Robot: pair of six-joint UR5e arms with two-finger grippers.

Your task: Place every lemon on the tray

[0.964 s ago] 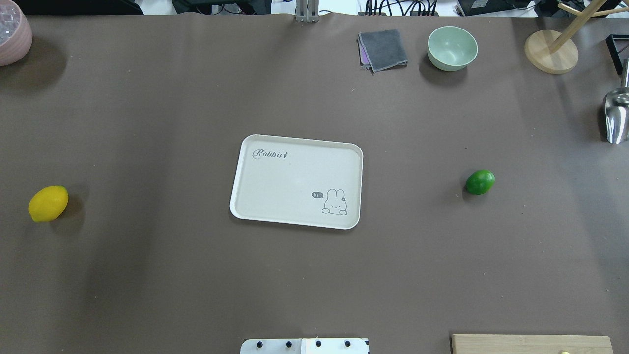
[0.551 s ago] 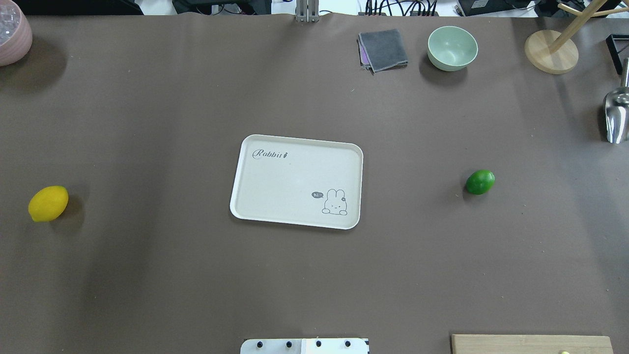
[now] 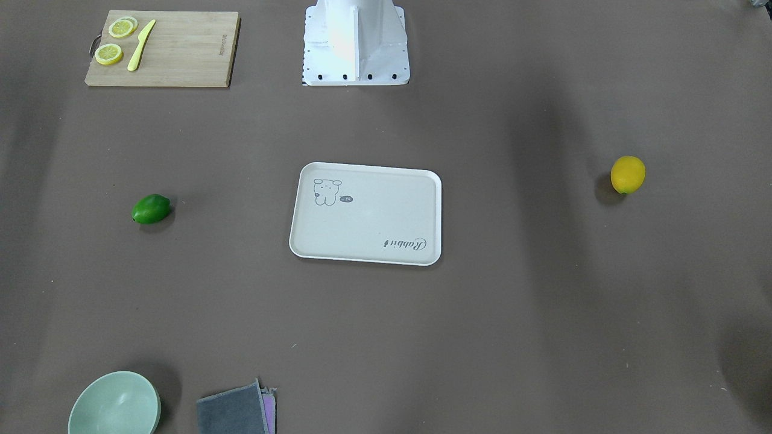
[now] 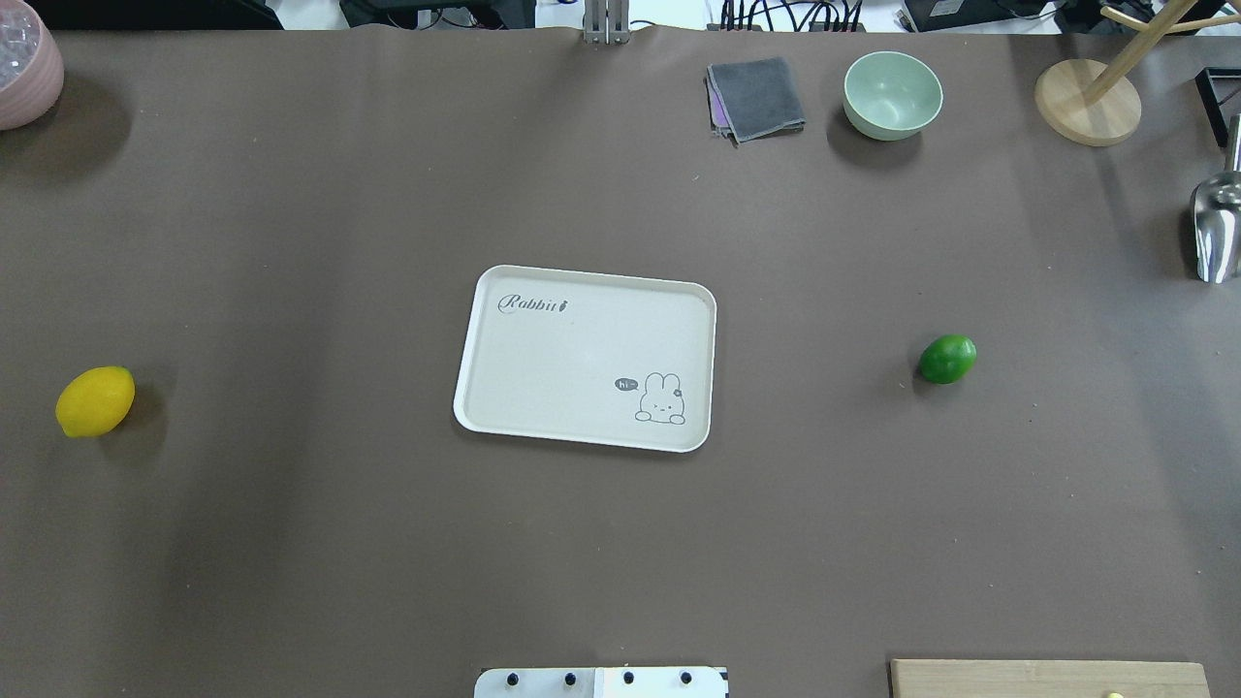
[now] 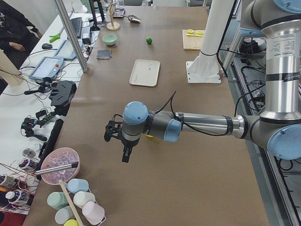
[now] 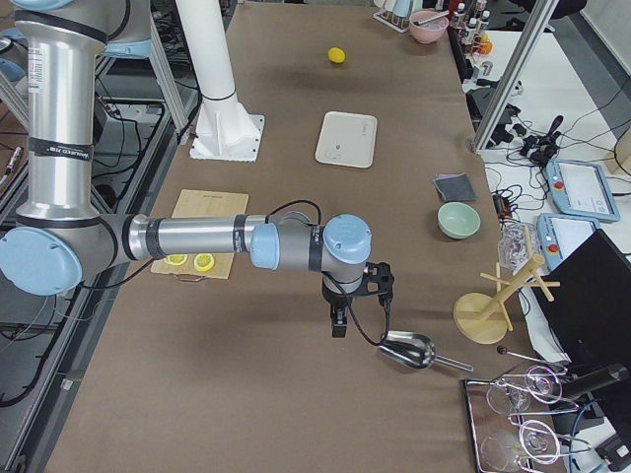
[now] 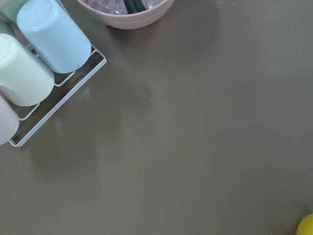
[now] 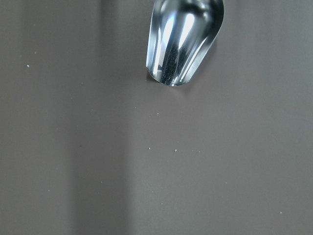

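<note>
On our left, the left gripper (image 5: pixel 125 153) hangs over the table near the pink bowl (image 5: pixel 59 165); we cannot tell whether its fingers are parted. The yellow lemon (image 4: pixel 95 401) lies on the table well left of the tray (image 4: pixel 572 359), and the green lemon (image 4: pixel 947 359) well right of it. The right gripper (image 6: pixel 338 320) hangs beside the metal scoop (image 6: pixel 406 350), and we cannot tell its finger state either.

Left arm (image 5: pixel 207 123) and right arm (image 6: pixel 187 236) built of silver tubes, capped pale blue at joints. Black cable (image 5: pixel 168 101) run along each forearm. Left claw (image 5: pixel 118 141) black. White base plate (image 3: pixel 356 66) dotted with dark screws (image 3: pixel 345 77).
</note>
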